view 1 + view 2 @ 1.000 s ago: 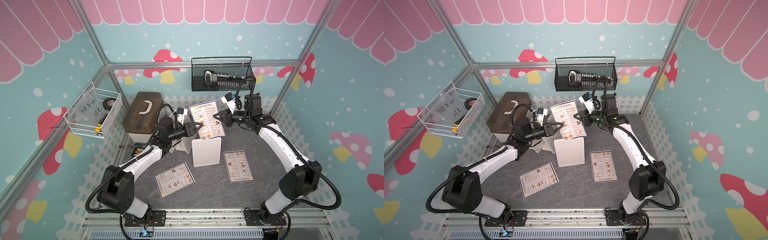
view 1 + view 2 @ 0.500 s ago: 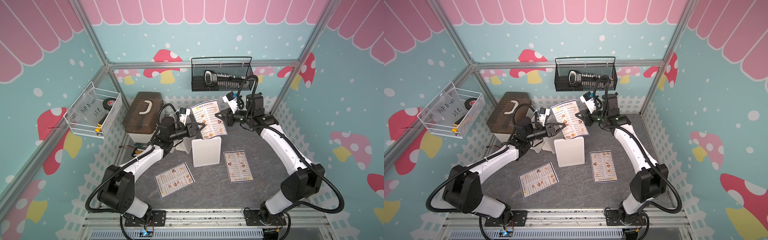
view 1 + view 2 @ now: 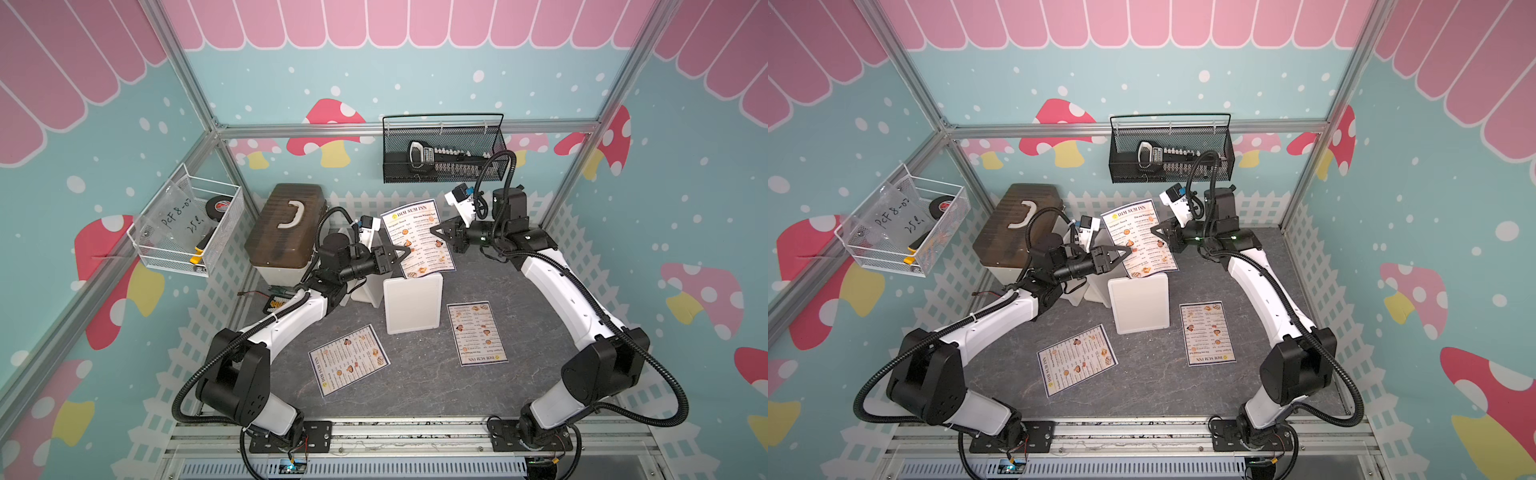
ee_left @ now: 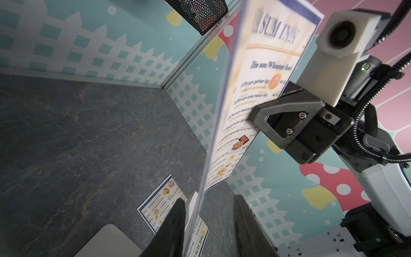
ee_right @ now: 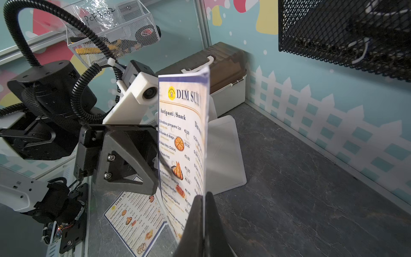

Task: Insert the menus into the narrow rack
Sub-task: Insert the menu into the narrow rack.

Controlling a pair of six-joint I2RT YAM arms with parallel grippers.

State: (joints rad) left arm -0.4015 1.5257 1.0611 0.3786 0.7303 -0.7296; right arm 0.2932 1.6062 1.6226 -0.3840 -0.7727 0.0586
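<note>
1. Flat menu (image 3: 348,359), front-left of bench centre: lies flush and looks like slick laminate. It probably needs an edge lifted first.
2. Left gripper (image 3: 406,252): fingers (image 4: 173,229) spread, straddling held menu's left edge, no pinch visible.
3. Held menu (image 3: 420,249): upright, tilted, bottom edge at top of rack (image 3: 413,305), mid-bench. Can't tell if it's in the slot. Thin, light and likely floppy, since it bows. Best held low on the side edges.
4. Right gripper (image 3: 434,231): fingers pressed together on its right edge.
5. Second flat menu (image 3: 477,333): just right of rack.
</note>
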